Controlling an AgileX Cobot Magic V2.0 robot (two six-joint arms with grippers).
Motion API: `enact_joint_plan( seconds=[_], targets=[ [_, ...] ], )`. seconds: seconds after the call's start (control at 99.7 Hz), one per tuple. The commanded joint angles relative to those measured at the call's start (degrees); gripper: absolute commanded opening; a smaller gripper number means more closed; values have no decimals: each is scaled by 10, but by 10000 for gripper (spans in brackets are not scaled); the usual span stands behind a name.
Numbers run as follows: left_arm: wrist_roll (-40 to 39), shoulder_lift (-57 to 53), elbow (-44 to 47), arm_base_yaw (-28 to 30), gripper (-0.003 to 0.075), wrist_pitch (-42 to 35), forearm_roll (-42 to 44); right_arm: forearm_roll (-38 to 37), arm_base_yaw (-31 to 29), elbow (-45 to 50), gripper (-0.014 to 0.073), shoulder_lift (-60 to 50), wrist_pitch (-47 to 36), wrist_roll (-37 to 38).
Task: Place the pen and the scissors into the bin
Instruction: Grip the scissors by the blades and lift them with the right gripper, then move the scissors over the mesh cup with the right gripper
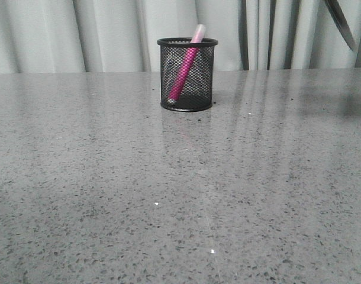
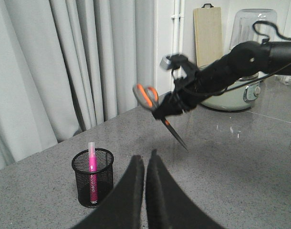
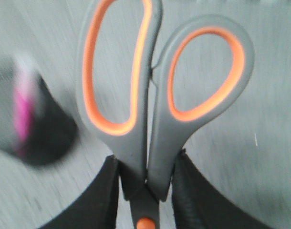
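The black mesh bin [image 1: 187, 89] stands on the table at the back centre. The magenta pen [image 1: 185, 66] leans inside it, pale end above the rim. My right gripper [image 3: 146, 191] is shut on the scissors [image 3: 150, 95] just above the orange pivot, with the grey and orange loops pointing away. In the left wrist view the right gripper [image 2: 168, 103] holds the scissors [image 2: 146, 96] high above the table, blades down, to one side of the bin [image 2: 92, 179] and pen [image 2: 92, 164]. Only the blades [image 1: 340, 22] show in the front view. My left gripper [image 2: 145, 160] is shut and empty.
Grey curtains [image 1: 80, 35] hang behind the table's far edge. In the left wrist view a wooden board [image 2: 207, 31] and a pale appliance [image 2: 236, 90] stand beyond the right arm [image 2: 241, 62]. The bin appears blurred in the right wrist view [image 3: 52, 138].
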Motion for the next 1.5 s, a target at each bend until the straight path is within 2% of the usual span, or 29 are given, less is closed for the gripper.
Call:
enact_joint_plan(
  seconds=[0.0,0.15,0.271,0.391,0.622,1.003,1.173,1.494],
  targets=[
    [-7,3,-13,1,-19,-38,-24,32,5,-16,-75,-27,-114,-4],
    [-7,3,-13,1,-19,-38,-24,43,35,-12,-76,-19,-223,-4],
    [-7,3,-13,1,-19,-38,-22,43,66,2,-76,-6,-368,-4],
    [-7,3,-13,1,-19,-37,-16,42,95,4,-76,26,-479,-4],
    [-7,3,-13,1,-19,-37,-10,39,130,4,-76,109,-610,-4],
    [-7,3,-13,1,-19,-36,-5,39,147,3,-76,159,-619,-3],
    [-7,3,-13,1,-19,-36,-5,39,152,3,-76,170,-620,31],
    [-7,3,-13,1,-19,-18,-5,43,155,3,-76,207,-620,35]
  ],
)
